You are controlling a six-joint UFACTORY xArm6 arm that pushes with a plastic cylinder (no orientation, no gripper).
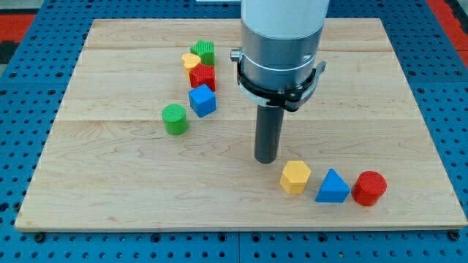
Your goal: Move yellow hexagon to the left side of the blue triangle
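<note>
Although the arm carried no gripper, so nothing could be held open or closed, its rod ended in my tip (265, 160), which rested on the bench (110, 204) just up and to the view's left of the yellow hexagon (295, 177) without clearly touching it. In the single camera view, the yellow hexagon sat near the view's bottom, right of centre, just beside the blue triangle (333, 187) on that block's left; a thin gap, if any, separated them. Touching or nearly touching the triangle's right side stood a red cylinder (369, 188), so the three formed a short row. Judged from that layout, the hexagon was already where the task wanted it, and my tip stood behind it as it would after a push toward the triangle.

Well apart, toward the view's upper left, a cluster crowded together: a green block (205, 52) at the top, a yellow heart-like block (191, 61) beside it, a red block (202, 76) beneath, and a blue cube (202, 100) below that. A green cylinder (175, 119) stood a little lower left of the cube. None of these lay near the row, so they posed no obstacle.
</note>
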